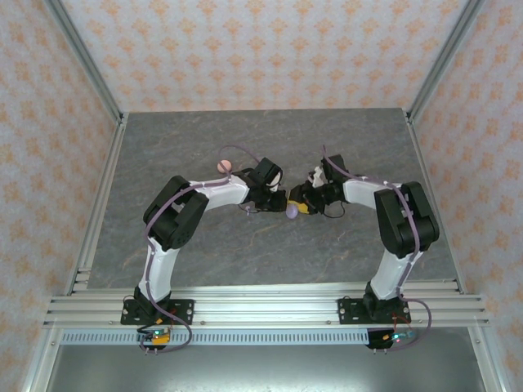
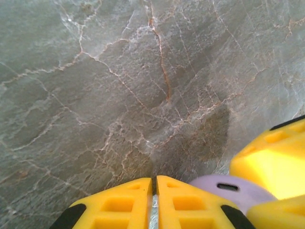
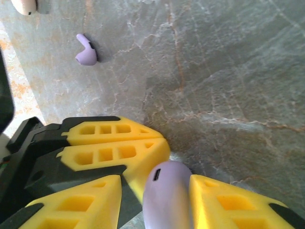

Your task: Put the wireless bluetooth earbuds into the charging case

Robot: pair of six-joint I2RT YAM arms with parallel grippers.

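While right hand (image 3: pixel 164 183) closes on lilac case (image 3: pixel 167 205) — left hand (image 2: pixel 154 202) pinched closed — lilac earbud (image 3: pixel 86 50) lies stem up-frame

A lilac charging case (image 1: pixel 292 211), smooth, rounded and closed, is seen near the middle of the table in the top view. In the right wrist view it is between the yellow fingers of the right gripper (image 3: pixel 159 183), and an end bearing a small dark slot is turned up toward the camera. A lilac earbud (image 3: pixel 86 50), small and stemmed, is laid on its side on the table at 11 o'clock from that case, well apart. In the top view a round salmon-pink case (image 1: pixel 224 166) is set on the table at 10 o'clock from the lilac one, apart from it.
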